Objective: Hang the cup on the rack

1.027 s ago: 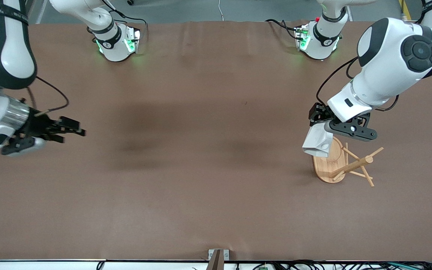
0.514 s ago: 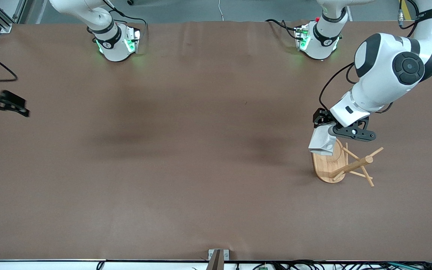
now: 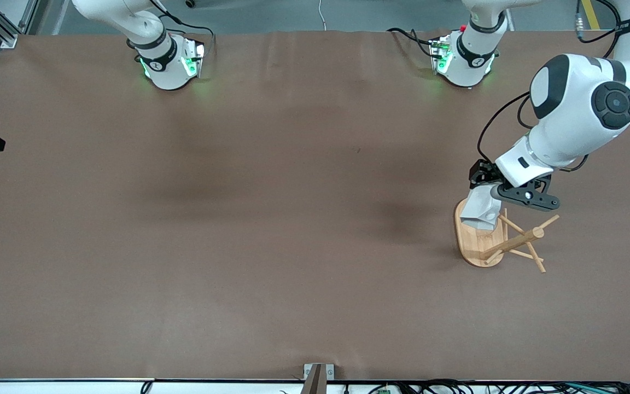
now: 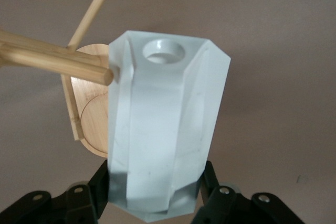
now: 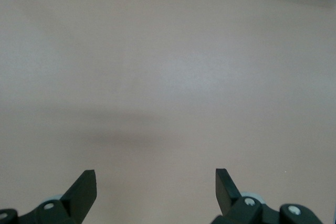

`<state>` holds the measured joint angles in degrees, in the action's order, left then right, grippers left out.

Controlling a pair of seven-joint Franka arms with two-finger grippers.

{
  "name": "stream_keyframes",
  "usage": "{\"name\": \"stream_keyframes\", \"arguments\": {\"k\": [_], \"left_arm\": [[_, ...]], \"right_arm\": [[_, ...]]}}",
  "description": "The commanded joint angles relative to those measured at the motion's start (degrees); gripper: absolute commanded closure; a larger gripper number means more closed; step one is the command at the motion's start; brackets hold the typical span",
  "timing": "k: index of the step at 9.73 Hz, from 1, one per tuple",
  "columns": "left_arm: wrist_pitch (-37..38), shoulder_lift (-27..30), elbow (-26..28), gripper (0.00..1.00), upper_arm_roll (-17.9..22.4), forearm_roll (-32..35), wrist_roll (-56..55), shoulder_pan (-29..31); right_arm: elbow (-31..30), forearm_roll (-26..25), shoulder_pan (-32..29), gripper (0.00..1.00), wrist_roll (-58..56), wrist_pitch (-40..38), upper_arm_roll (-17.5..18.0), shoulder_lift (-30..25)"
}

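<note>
Gripping cup over rack, left gripper, jaws half cropped

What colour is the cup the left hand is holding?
White, with plain faceted sides; the cup shows best in the left wrist view, clamped in the left hand.

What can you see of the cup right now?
The cup is white and faceted, plastic-looking, with a round hole in its blocky handle. The left pincer holds it shut between both fingers, up in the air over the base of the rack. A peg tip touches or nearly touches the handle's edge beside the hole, not through it. It is not yet hung.
</note>
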<state>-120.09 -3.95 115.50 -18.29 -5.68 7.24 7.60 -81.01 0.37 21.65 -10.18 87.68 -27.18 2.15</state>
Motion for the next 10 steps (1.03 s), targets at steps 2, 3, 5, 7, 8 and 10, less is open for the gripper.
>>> {"name": "stream_keyframes", "arguments": {"k": [2,3,5,7,8,10], "left_arm": [[-2.5,-3.8,-0.3,0.96,-0.4,-1.8,4.3,0.5],[-2.7,-4.0,-0.6,0.96,-0.4,-1.8,5.0,0.5],[-2.7,-4.2,-0.7,0.96,-0.4,-1.8,6.3,1.2],[-2.7,-4.2,-0.8,0.96,-0.4,-1.8,6.8,2.0],[-2.7,-4.2,-0.8,0.96,-0.4,-1.8,7.3,2.2],[-2.7,-4.6,-0.8,0.96,-0.4,-1.8,7.9,2.9]], "right_arm": [[-1.2,-1.2,-13.6,0.00,7.4,-1.0,17.0,-0.6],[-2.6,-1.2,-18.3,0.00,7.4,-0.6,21.1,-1.7],[-3.9,-1.2,-22.8,0.00,7.4,-0.9,25.0,-3.4],[-4.4,-1.2,-23.7,0.00,6.6,-1.1,25.1,-3.3],[-4.4,-1.2,-23.6,0.00,6.5,-1.1,25.0,-3.3],[-4.8,-1.2,-23.7,0.00,6.5,-1.1,24.9,-3.1]]}}
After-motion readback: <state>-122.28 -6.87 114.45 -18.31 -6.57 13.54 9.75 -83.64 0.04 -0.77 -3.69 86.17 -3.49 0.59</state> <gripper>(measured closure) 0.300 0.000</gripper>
